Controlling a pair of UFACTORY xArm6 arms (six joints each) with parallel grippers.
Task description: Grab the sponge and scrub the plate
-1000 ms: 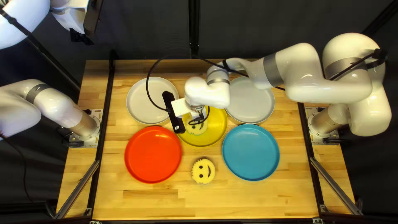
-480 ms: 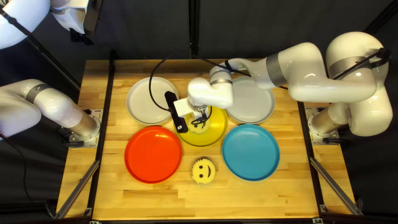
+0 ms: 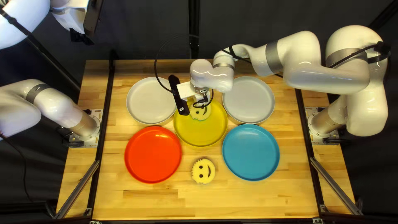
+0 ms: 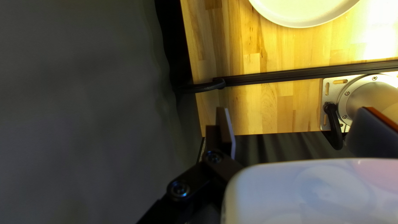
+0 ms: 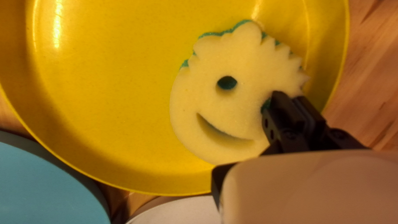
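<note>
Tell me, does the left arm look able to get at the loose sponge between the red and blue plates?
Probably yes, if its reach allows: nothing covers the loose sponge, the left hand is open and empty, and the right hand is farther back, at the yellow plate.

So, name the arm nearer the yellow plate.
Right: its jaws grip the sponge in the yellow plate; the left jaws hang open off toward the table's far left corner.

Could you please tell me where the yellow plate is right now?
In the top left view, the yellow plate lies near the middle of the table, between the off-white plate on its left and the grey plate on its right.
</note>
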